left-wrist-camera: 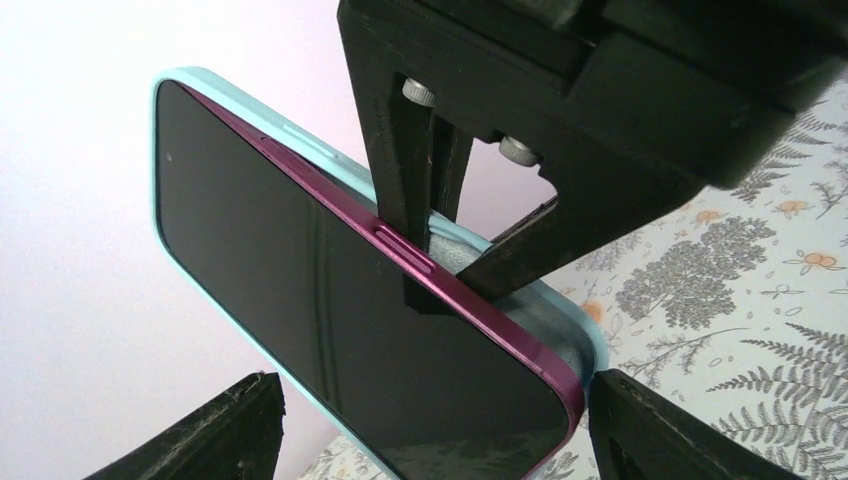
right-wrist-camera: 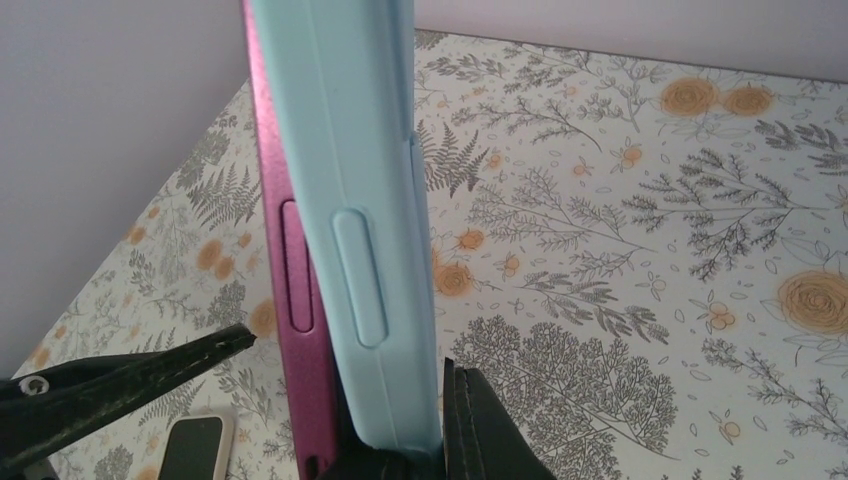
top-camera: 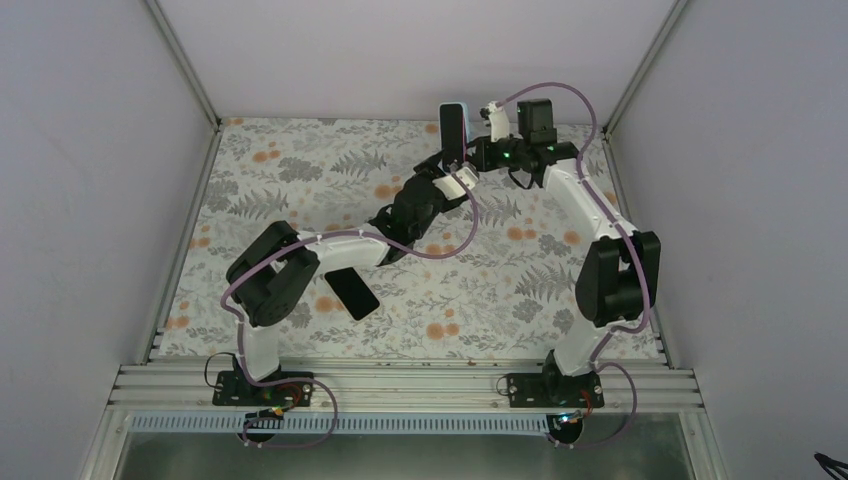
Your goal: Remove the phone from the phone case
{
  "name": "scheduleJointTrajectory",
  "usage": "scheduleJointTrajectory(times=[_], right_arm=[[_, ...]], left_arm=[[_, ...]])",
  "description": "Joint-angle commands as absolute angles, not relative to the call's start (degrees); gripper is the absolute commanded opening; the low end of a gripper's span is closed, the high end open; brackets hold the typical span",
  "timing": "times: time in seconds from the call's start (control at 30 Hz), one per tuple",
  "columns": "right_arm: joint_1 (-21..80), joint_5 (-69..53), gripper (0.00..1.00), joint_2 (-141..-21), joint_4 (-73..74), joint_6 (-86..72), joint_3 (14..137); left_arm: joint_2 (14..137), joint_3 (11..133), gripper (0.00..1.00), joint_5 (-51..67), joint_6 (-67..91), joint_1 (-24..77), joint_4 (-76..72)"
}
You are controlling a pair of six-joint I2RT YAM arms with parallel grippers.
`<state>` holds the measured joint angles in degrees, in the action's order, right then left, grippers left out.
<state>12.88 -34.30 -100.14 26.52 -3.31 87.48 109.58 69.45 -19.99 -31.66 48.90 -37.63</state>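
The phone (left-wrist-camera: 330,300) has a magenta frame and a black screen. It stands upright in a light blue case (right-wrist-camera: 350,170), high at the back centre of the top view (top-camera: 453,125). Its long edge (right-wrist-camera: 285,280) stands out of the case wall. My right gripper (right-wrist-camera: 410,440) is shut on the case: one finger is between phone and case, and the other finger (right-wrist-camera: 490,430) is on its back. It also shows in the left wrist view (left-wrist-camera: 450,280). My left gripper (left-wrist-camera: 435,430) is open around the phone's lower end. Its right finger (left-wrist-camera: 680,430) touches the corner and its left finger (left-wrist-camera: 200,435) is slightly apart.
A second dark phone (top-camera: 352,292) lies flat on the floral table cover (top-camera: 560,270) near the left arm's elbow. It also shows in the right wrist view (right-wrist-camera: 195,445). Grey walls close in the back and both sides. Both arms meet at the back centre.
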Motion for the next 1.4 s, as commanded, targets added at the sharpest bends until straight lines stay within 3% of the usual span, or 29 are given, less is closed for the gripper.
scheduleJointTrajectory(times=[0.0, 0.63, 0.8, 1.17, 1.27, 1.37], right_arm=[[13.61, -37.46, 0.04, -96.8, 22.22, -4.14, 87.45], [16.5, -37.93, 0.03, -97.19, 23.12, -0.98, 85.43], [17.12, -37.48, 0.03, -97.31, 22.85, -0.32, 82.75], [17.64, -37.88, 0.04, -98.09, 22.85, -0.69, 82.41], [18.06, -38.82, 0.03, -98.53, 22.93, -0.63, 82.55], [18.56, -39.61, 0.03, -98.81, 23.1, -0.52, 82.52]], left_arm=[[111.08, 72.18, 0.76, -23.93, -32.66, 48.57, -40.39], [109.75, 72.14, 0.76, -29.82, -35.06, 45.29, -47.77], [109.75, 72.73, 0.79, -35.76, -42.62, 44.39, -58.48], [108.46, 69.05, 0.77, -35.5, -51.2, 42.47, -68.82], [108.82, 68.8, 0.74, -34.71, -51.47, 42.45, -69.44], [110.28, 69.24, 0.63, -34.19, -53.23, 42.47, -71.37]])
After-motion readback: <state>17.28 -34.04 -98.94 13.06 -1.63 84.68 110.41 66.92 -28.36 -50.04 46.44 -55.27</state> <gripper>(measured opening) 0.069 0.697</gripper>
